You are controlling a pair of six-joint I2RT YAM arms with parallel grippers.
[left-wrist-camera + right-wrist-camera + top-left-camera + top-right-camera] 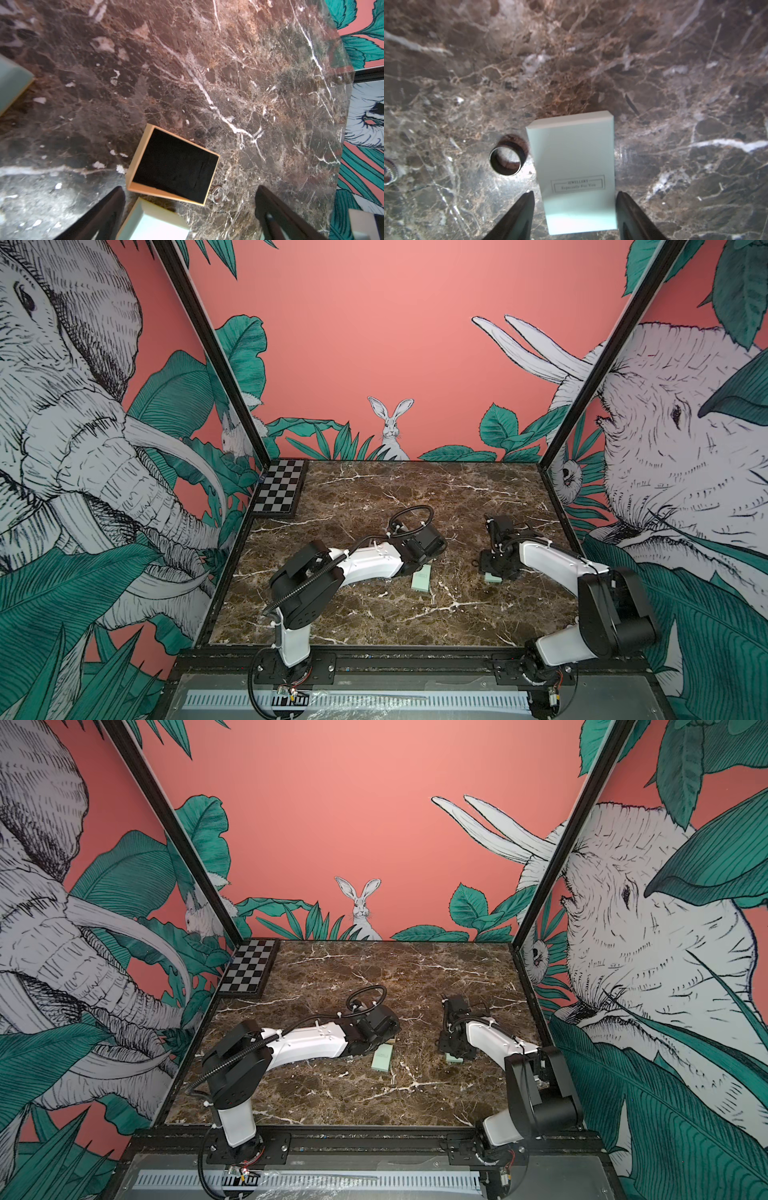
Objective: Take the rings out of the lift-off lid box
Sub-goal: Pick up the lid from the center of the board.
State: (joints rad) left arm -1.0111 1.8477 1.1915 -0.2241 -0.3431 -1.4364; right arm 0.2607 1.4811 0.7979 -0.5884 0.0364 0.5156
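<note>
A mint-green box (575,158) printed "JEWELLERY" lies flat on the marble between the fingers of my right gripper (574,193). That gripper is open, with a thin gap on each side of the box. A dark band ring (506,159) lies on the marble beside this box, and a beaded silver ring (390,172) shows at the frame edge. My left gripper (189,188) is wide open and holds nothing. It hovers over a tan-edged tray with black lining (174,166), a beaded ring (218,193) beside it, and a mint-green box part (153,222).
In both top views the two arms reach low over the middle of the marble table (374,497), with mint-green pieces (421,577) (454,1057) under them. A checkerboard (280,489) sits at the far left corner. Printed walls close in three sides.
</note>
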